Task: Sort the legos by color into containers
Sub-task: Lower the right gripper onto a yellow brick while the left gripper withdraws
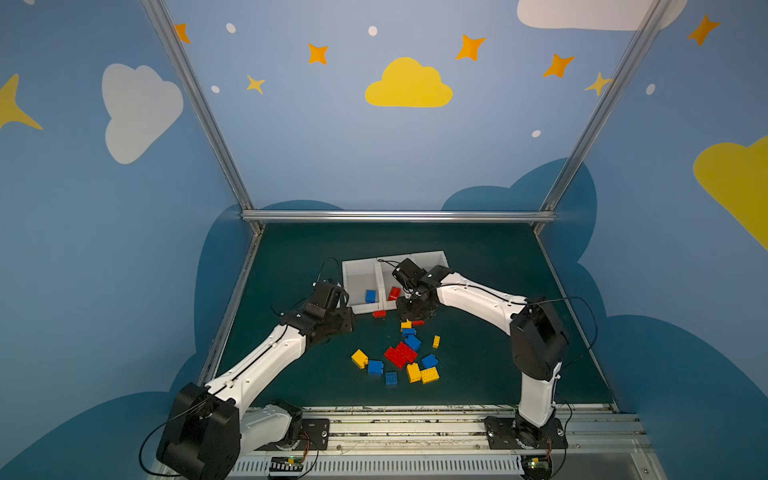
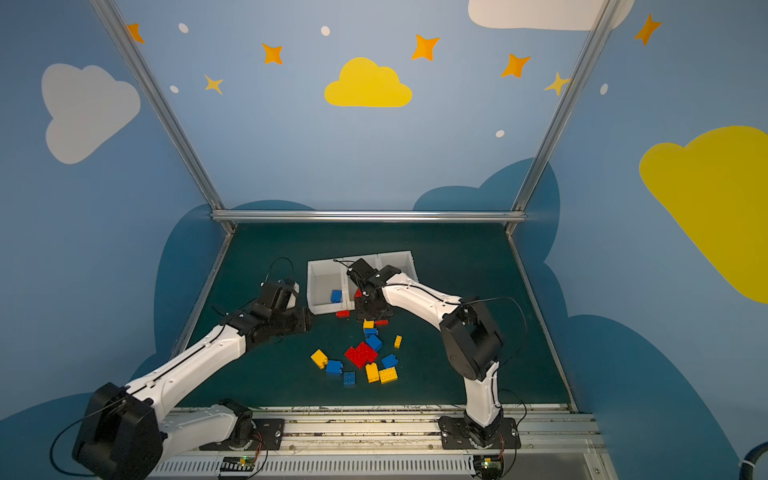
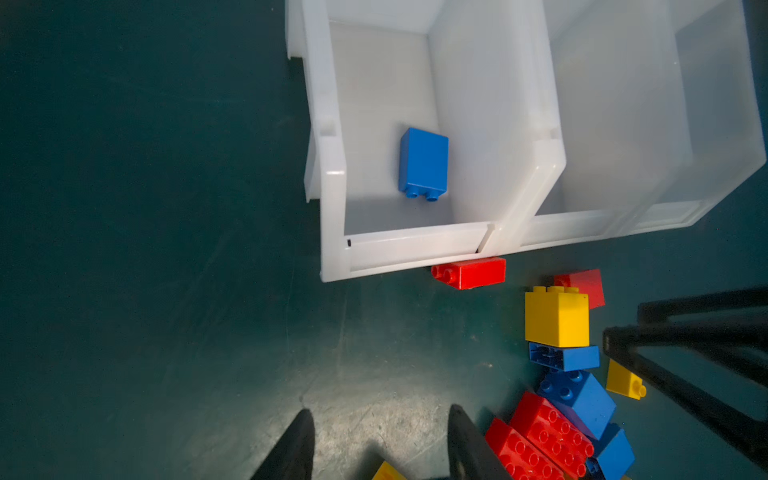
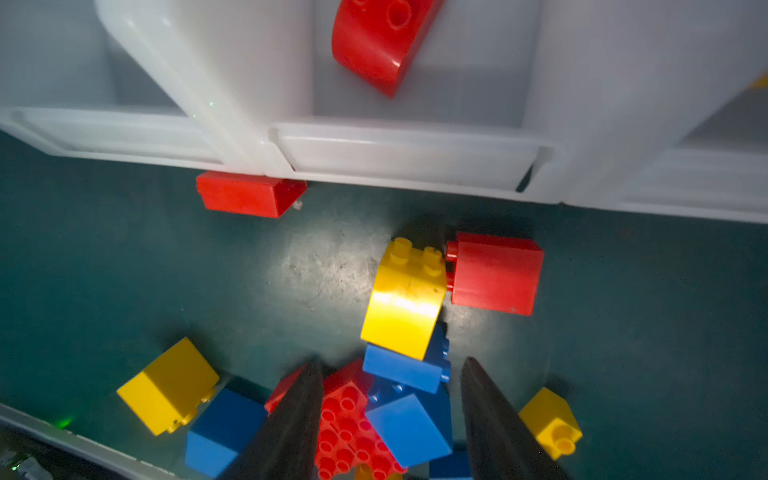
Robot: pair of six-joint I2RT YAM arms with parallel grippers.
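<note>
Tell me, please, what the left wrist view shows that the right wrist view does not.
Only the left wrist view shows the blue brick lying in the end bin. Only the right wrist view shows the curved red brick in the middle bin. Both show the low red brick against the bins' front and the yellow brick.

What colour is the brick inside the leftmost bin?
The brick is blue, clearest in the left wrist view.
</note>
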